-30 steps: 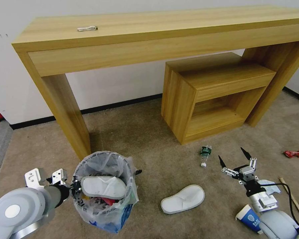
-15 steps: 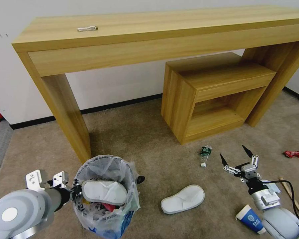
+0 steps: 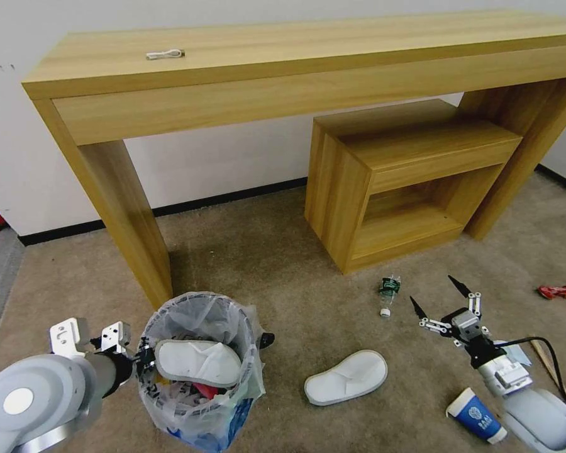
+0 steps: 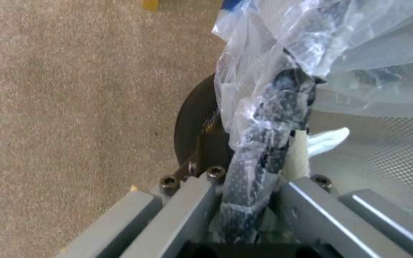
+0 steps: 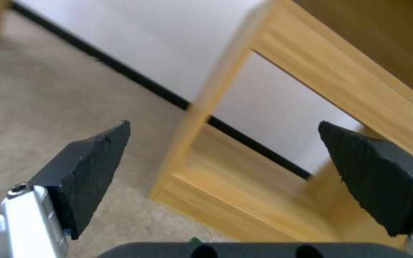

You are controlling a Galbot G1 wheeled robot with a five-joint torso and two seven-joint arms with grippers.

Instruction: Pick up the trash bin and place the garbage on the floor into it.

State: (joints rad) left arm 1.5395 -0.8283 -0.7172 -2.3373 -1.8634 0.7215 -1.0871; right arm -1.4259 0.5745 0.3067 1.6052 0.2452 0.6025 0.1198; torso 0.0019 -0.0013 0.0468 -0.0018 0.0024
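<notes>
left gripper (image 3: 141,360) is clamped on trash bin (image 3: 198,368) rim | right gripper (image 3: 439,301), wide open and empty, is now raised beyond slipper (image 3: 346,376) | slipper is not yet grasped

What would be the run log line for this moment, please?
left hand: shut on trash bin rim | right hand: open, empty | slipper on floor

My left end effector (image 3: 146,360) is grey metal; my right end effector (image 3: 438,301) has black tips. The trash bin (image 3: 198,371) is dark mesh under a clear bag with blue print. Both slippers (image 3: 347,376) (image 3: 197,362) are white. The cup (image 3: 475,417) is blue and white, the wrapper (image 3: 560,291) red, the floor (image 3: 264,258) beige, the counter (image 3: 308,69) light wood-grain.
</notes>
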